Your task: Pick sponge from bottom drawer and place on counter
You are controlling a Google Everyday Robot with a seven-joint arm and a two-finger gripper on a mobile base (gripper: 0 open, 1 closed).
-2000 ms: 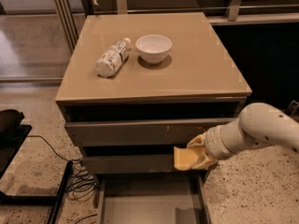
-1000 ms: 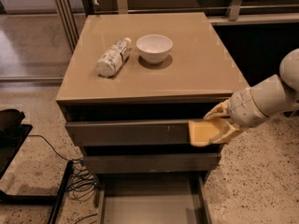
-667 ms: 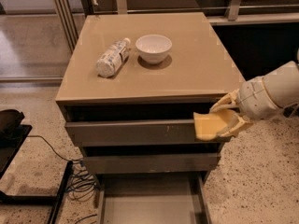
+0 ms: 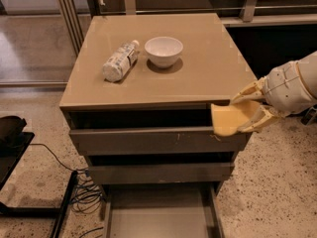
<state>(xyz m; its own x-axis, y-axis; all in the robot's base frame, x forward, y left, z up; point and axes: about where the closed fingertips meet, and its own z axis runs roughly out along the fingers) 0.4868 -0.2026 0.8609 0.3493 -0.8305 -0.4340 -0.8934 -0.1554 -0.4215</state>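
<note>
My gripper [image 4: 247, 109] is at the right front corner of the cabinet, level with the counter's edge, shut on the pale yellow-orange sponge [image 4: 227, 119]. The sponge hangs in the air just in front of the top drawer's front, below the counter [image 4: 198, 73]. The bottom drawer [image 4: 158, 212] is pulled open below; the part of its grey-brown floor in view is bare. My white arm reaches in from the right.
A white bowl [image 4: 163, 50] and a plastic bottle [image 4: 120, 60] lying on its side sit on the back left of the counter. Two upper drawers [image 4: 153, 140] are shut. Cables and a black base [image 4: 15, 148] lie on the floor at left.
My gripper has risen with the sponge from the level of the lower drawers to the counter's front edge and moved a little to the right.
</note>
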